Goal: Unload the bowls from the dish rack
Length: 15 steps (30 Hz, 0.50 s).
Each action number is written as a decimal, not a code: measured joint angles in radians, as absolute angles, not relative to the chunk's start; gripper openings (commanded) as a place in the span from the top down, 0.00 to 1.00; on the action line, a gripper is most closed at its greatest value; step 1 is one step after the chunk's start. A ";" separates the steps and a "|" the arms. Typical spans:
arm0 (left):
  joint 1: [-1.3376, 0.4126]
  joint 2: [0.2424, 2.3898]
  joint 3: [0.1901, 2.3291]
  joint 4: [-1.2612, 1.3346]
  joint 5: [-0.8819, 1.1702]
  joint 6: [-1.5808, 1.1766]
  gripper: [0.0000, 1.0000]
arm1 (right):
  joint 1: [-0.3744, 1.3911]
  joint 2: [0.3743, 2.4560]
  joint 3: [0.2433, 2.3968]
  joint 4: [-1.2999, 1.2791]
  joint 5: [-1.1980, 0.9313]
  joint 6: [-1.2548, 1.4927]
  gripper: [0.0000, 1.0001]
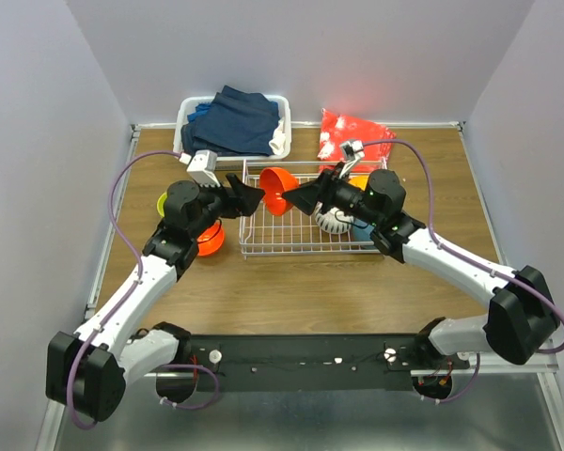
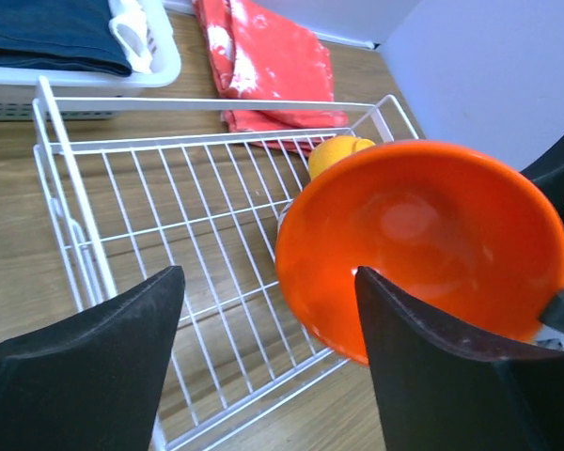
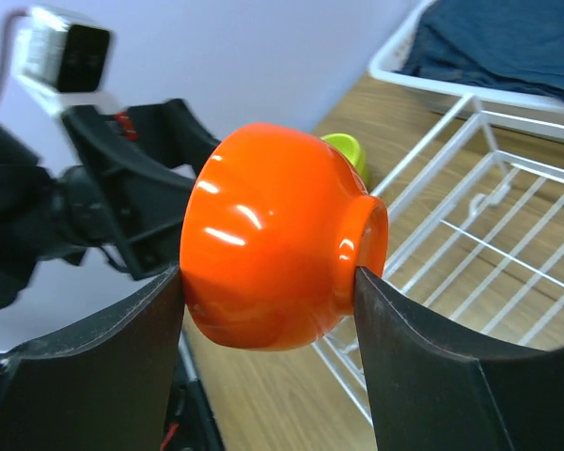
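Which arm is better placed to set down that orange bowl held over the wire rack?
Probably the left. The left claw is open facing the orange bowl, and another bowl already sits beside that arm, left of the rack. The right claw holds the orange bowl aloft.

The near left part of the dish rack (image 1: 305,254) was bare wire, open from above, but the red-orange bowl (image 1: 275,188) gripped in the right claw (image 3: 268,282) hung over its far left part, just before the spread left claw (image 2: 268,277), so nothing could pass between the two. The rack's right end was crowded by a striped bowl (image 1: 334,221), a teal bowl (image 1: 362,228) and the right arm (image 1: 432,254), while a tub (image 1: 182,127) of clothes and a red cloth (image 1: 352,132) lined the far side. Bare worktop (image 1: 310,291) ran along the rack's near side; a lime bowl (image 1: 162,202) and a second red-orange bowl (image 1: 210,241) sat close about the left arm (image 1: 146,282).
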<state>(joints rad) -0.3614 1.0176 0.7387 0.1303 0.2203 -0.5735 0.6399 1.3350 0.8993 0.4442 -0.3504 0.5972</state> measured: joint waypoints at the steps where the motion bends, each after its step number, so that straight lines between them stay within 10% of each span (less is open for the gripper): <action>1: -0.368 1.025 0.739 0.141 0.220 -0.579 0.22 | 0.640 1.335 0.894 0.465 -0.362 0.612 0.53; 7: -0.398 1.076 0.738 0.193 0.220 -0.621 0.44 | 0.640 1.359 0.877 0.578 -0.436 0.700 0.53; 15: -0.406 1.091 0.737 0.220 0.229 -0.660 1.00 | 0.634 1.387 0.860 0.647 -0.474 0.762 0.46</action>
